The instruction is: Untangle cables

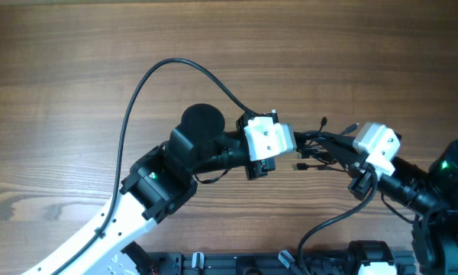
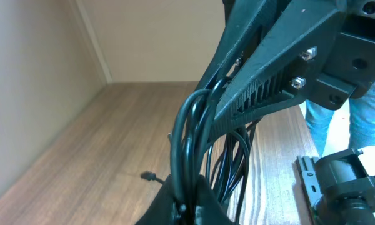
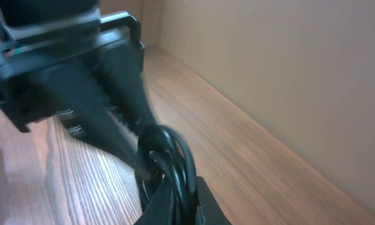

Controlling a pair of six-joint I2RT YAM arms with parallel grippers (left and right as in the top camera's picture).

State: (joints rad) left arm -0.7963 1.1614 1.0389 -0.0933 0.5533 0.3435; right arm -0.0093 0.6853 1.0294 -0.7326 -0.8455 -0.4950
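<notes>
Overhead: my left claw [image 1: 301,143] and right claw [image 1: 342,150] sit tip to tip, right of the table's [image 1: 61,69] centre. The cables [image 1: 319,153] are bunched between them. They are thin black strands in short loops, with a few loose ends poking out above and below the bunch. I can't tell the jaw state from here, since fingers and cords are all black and blend together.

Left wrist: my left claw [image 2: 186,207] is at the bottom of the frame, pressed together on the cables [image 2: 189,134]. Several glossy black strands rise from my fingertips in a tight arch. They run in between the right claw's fingers [image 2: 262,94], where a ribbed pad is visible. More strands hang slack behind, down toward the table [image 2: 100,137]. One plug [image 2: 149,177] sticks out in the air, left of the bundle.

Right wrist: my right claw [image 3: 175,209] is at the bottom of the frame, pressed together and pinching the cables [image 3: 175,147]. A few strands form a tight round loop just above my fingertips. The left claw's fingers [image 3: 106,100] come in from the upper left, blurred, with the tips at the loop. The loop is well clear of the table [image 3: 237,144].
</notes>
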